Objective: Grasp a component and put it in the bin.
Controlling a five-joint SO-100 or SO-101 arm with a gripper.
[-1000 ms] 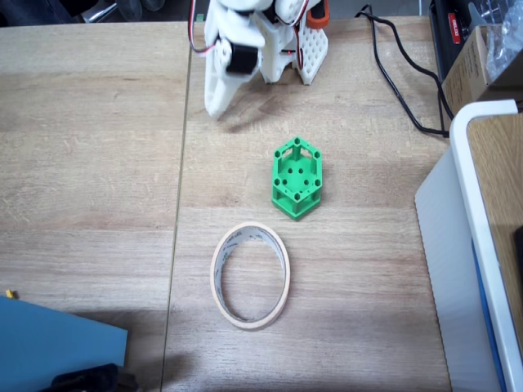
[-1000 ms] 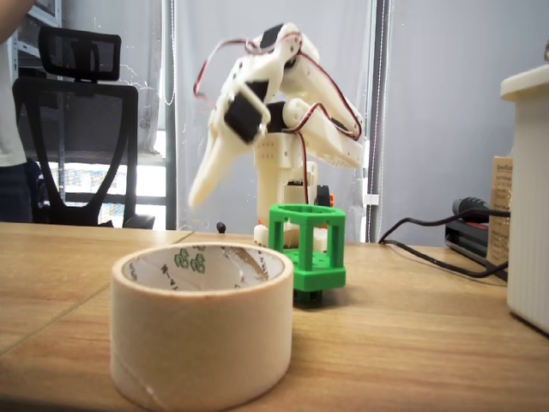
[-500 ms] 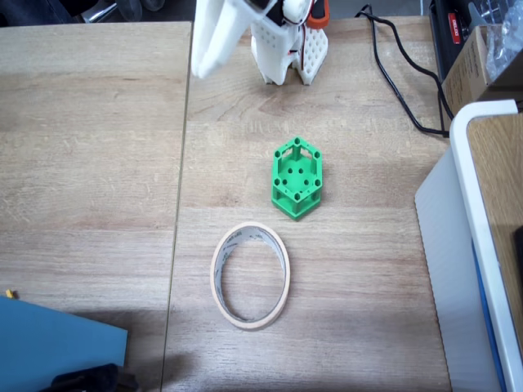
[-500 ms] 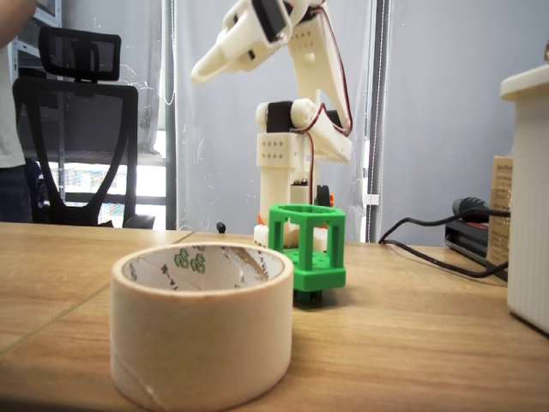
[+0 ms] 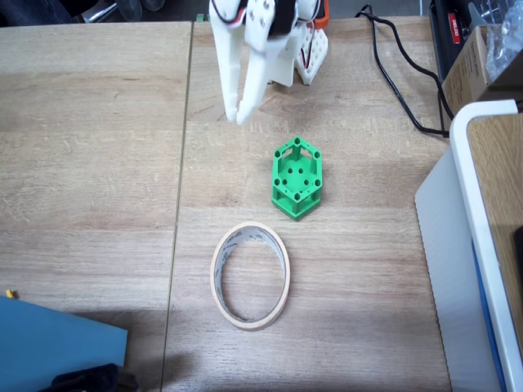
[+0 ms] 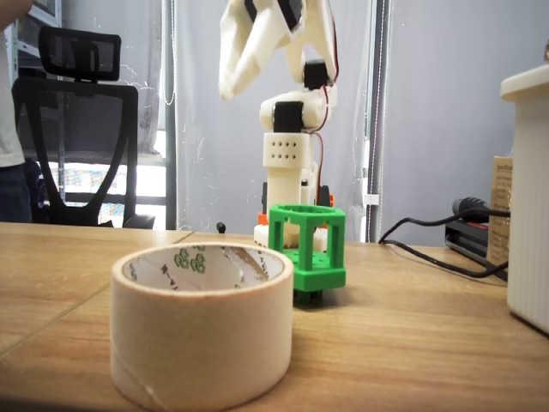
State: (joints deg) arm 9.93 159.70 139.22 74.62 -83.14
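Gripper (image 5: 238,114) raised, fingers slightly parted, empty; we judge the green component (image 5: 295,177) light, rigid, best pinched across its flat sides.

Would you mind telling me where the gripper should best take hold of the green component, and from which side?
Probably from above: the component stands upright on the table with its open hexagonal top plate up. Close the gripper across two opposite flat sides of that upper plate, fingers straddling the posts.
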